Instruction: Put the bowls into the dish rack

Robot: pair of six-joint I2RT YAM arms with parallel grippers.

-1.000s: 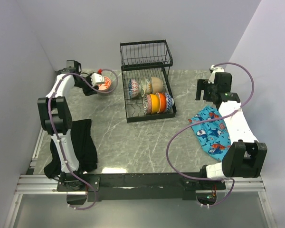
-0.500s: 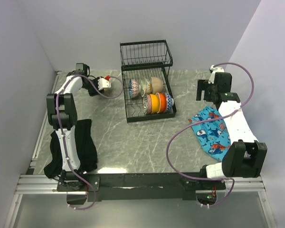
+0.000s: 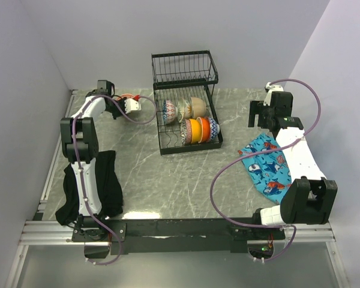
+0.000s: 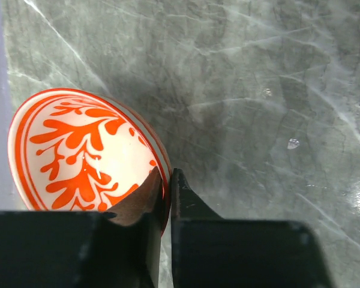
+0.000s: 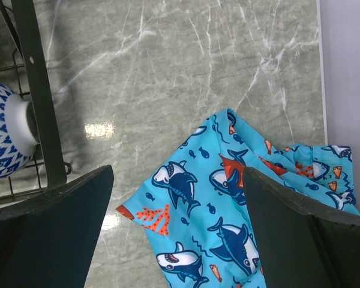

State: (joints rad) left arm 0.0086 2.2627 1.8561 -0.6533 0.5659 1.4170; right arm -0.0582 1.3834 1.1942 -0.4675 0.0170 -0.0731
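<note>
From above, the rack (image 3: 186, 114) stands at 12 o'clock on the table (image 3: 168, 180). Its lower tray holds bowls (image 3: 195, 129) on edge in two rows, and I see nothing on the upper shelf. The left gripper (image 3: 130, 103) is at 10 o'clock, just left of the rack, with the red bowl (image 3: 127, 99) barely showing at its tip. The right gripper (image 3: 261, 114) hangs at 2 o'clock, and the cloth (image 3: 267, 165) lies at 4 o'clock.

In the left wrist view, the left gripper (image 4: 166, 183) is clamped on the red bowl's (image 4: 84, 150) rim at the bowl's 5 o'clock, with one finger (image 4: 145, 192) inside and the other outside. Pinching the wall this way likely lets the bowl be carried on edge, as the rack slots need. I can't tell whether the bowl touches the table.

In the right wrist view, the right gripper's (image 5: 177, 180) jaws stand wide apart over the cloth (image 5: 228, 198), holding nothing. A blue bowl (image 5: 6, 132) in the rack (image 5: 39, 90) sits at 9 o'clock. This arm seems parked clear of the loading path.

A second ago the red bowl faced the top camera as a full round and the left elbow reached further toward 9 o'clock. Since then the arm has folded in and the jaws have closed. The right arm has not moved.
</note>
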